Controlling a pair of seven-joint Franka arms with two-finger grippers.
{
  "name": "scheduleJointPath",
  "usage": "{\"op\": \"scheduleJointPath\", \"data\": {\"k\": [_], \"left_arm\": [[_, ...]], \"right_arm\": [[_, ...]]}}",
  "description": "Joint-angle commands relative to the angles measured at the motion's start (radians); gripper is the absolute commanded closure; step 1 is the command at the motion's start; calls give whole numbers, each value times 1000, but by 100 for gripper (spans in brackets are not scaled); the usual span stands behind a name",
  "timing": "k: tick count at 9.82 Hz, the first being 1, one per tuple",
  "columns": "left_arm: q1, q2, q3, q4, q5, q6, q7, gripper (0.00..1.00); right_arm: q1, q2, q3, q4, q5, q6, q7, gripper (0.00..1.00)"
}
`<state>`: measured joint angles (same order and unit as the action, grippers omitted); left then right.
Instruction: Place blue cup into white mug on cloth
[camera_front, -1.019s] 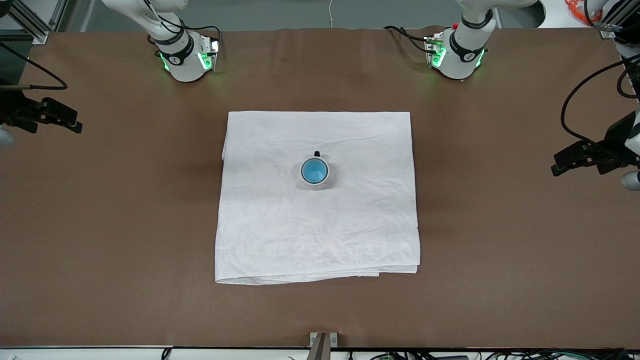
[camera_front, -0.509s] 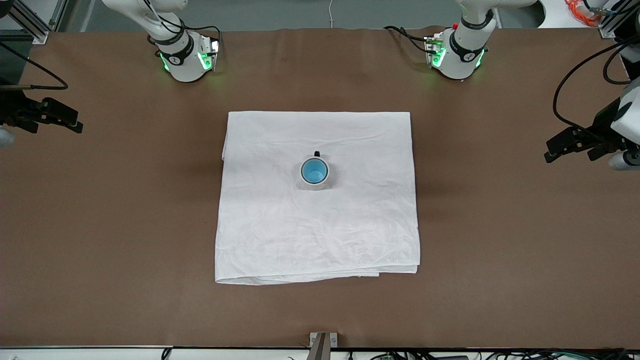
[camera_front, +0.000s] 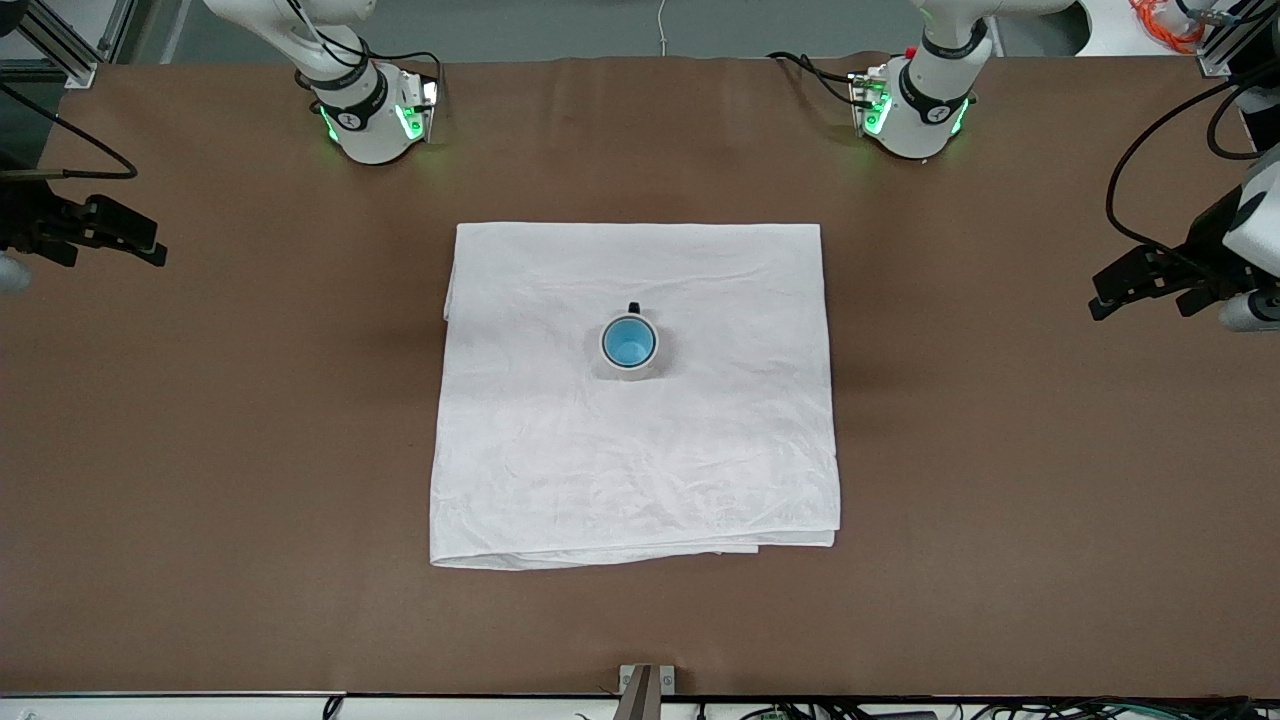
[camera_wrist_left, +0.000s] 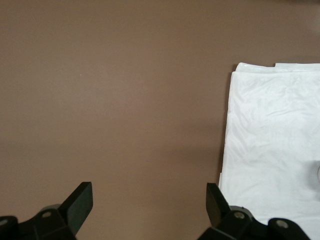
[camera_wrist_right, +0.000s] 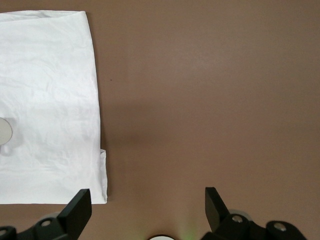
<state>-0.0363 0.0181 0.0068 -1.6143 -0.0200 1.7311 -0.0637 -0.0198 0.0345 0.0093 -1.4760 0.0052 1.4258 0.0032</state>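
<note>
The blue cup (camera_front: 629, 343) sits upright inside the white mug (camera_front: 631, 373), whose black handle points toward the robots' bases. The mug stands near the middle of the white cloth (camera_front: 640, 460). My left gripper (camera_front: 1142, 298) is open and empty, up over the bare table at the left arm's end. My right gripper (camera_front: 108, 248) is open and empty over the right arm's end. The left wrist view shows my open left gripper (camera_wrist_left: 148, 206) and the cloth's edge (camera_wrist_left: 270, 140). The right wrist view shows my open right gripper (camera_wrist_right: 147, 206), the cloth (camera_wrist_right: 50, 100) and a sliver of the mug (camera_wrist_right: 4, 131).
The brown table (camera_front: 250, 420) surrounds the cloth on all sides. The arms' bases (camera_front: 370, 115) with green lights stand along the edge farthest from the front camera. A small metal bracket (camera_front: 645, 685) sits at the nearest edge.
My left gripper has shifted a little toward the bases' edge of the table and turned slightly. The right gripper, cup, mug and cloth have not moved.
</note>
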Motion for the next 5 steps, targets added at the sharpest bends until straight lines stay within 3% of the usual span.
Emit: {"op": "scheduleJointPath", "data": {"k": [1, 5], "left_arm": [[-7, 13, -1, 33, 20, -28, -2, 0], [-7, 9, -8, 31, 18, -54, -16, 0]], "right_arm": [[-5, -10, 8, -6, -11, 1, -11, 0], [-3, -10, 8, -6, -11, -2, -11, 0]]}}
